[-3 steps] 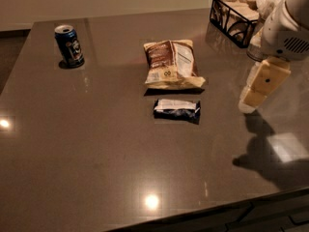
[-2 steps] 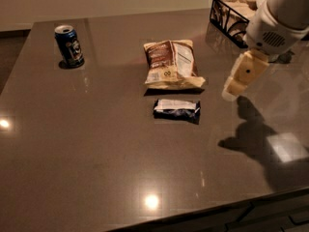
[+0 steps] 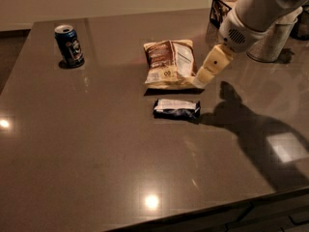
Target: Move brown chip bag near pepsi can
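The brown chip bag (image 3: 170, 63) lies flat near the middle of the dark table, its white label panel facing up. The pepsi can (image 3: 69, 45) stands upright at the far left, well apart from the bag. My gripper (image 3: 206, 73) hangs from the arm at the upper right, and its cream fingers hover well above the bag's right edge.
A small dark wrapped bar (image 3: 176, 108) lies just in front of the bag. A black wire basket (image 3: 223, 7) and a silver metal cup (image 3: 275, 38) stand at the back right behind my arm. The table's front edge (image 3: 203, 211) runs along the bottom.
My arm and gripper have moved left across the table, from well right of the bag to its right edge. The bag, can and bar have not moved.
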Available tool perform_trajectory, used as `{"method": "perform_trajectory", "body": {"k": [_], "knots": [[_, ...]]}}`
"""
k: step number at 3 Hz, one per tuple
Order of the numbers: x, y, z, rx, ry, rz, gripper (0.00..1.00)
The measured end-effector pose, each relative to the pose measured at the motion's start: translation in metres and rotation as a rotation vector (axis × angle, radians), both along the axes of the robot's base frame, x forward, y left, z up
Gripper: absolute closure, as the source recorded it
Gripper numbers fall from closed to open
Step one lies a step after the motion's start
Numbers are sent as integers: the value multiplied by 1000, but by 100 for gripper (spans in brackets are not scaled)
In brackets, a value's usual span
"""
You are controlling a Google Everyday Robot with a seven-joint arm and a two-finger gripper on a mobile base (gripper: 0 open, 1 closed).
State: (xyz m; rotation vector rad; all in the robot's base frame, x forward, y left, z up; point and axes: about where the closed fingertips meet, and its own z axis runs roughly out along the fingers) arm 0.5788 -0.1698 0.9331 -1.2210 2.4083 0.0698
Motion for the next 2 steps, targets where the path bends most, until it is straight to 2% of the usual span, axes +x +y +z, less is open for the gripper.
{"method": "perform_trajectory", "body": {"k": [2], "knots": [[40, 50, -34, 88, 6, -47, 0]]}}
